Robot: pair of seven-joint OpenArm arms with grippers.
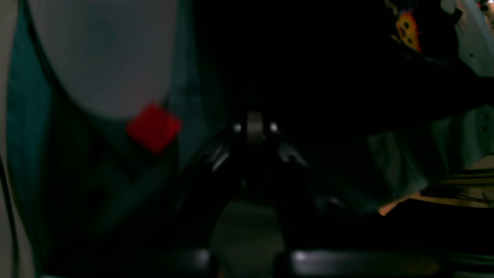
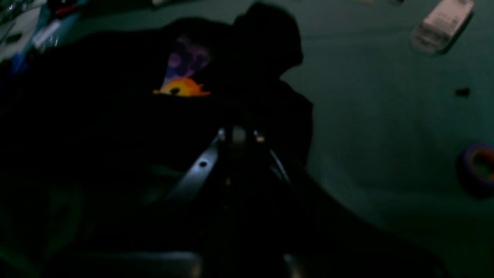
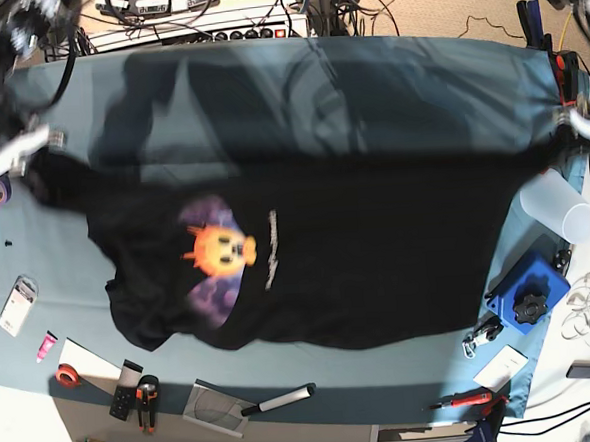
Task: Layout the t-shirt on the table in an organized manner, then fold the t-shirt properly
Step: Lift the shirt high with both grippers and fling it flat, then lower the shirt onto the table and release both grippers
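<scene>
both wrist views dark, claw tips blurred

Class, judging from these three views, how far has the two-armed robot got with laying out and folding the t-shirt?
Done: little; no fold is visible. In hand: both grippers, left gripper and right gripper, are shut on the t-shirt, stretching its top edge taut across the table, while the lower part with the orange graphic hangs bunched. Left: lay it flat, smooth it, then make every fold.
</scene>
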